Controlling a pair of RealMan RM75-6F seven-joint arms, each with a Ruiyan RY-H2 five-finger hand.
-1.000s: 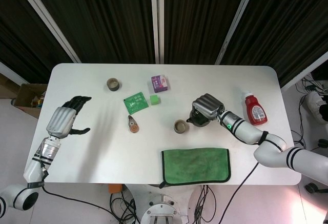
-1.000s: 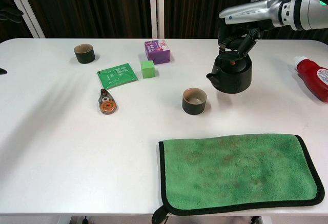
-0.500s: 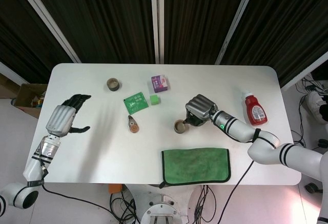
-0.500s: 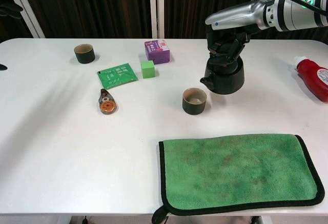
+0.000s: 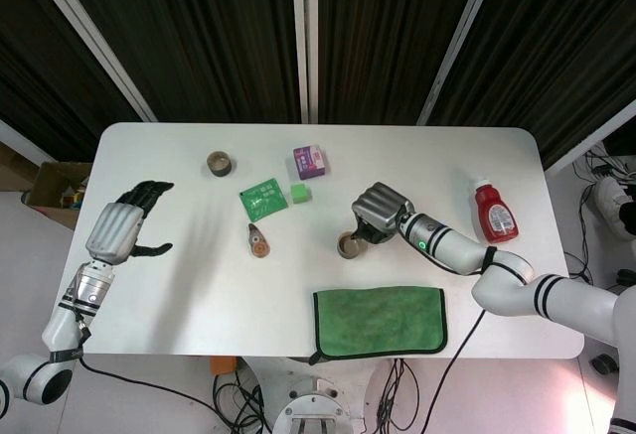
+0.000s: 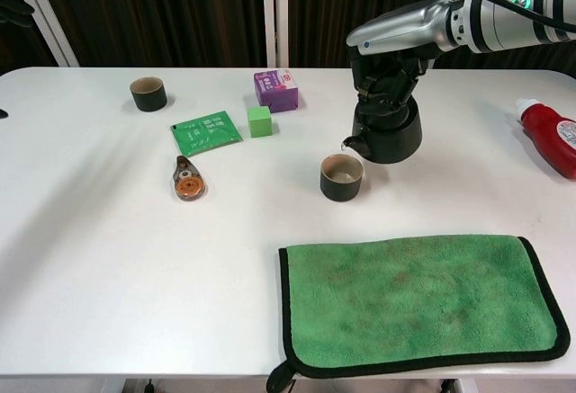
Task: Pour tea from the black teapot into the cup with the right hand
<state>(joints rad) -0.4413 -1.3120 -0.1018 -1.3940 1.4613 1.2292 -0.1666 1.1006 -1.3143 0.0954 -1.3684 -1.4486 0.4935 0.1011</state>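
Teapot (image 6: 387,132) — spout towards cup (image 6: 342,177); right hand (image 6: 385,74) gripping.

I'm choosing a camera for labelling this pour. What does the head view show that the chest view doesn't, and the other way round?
Only the head view shows the left hand, open and holding nothing. Only the chest view shows the black teapot clearly, spout toward the cup; from above the right hand covers it. Both show that hand gripping the teapot, the green cloth and the red bottle.
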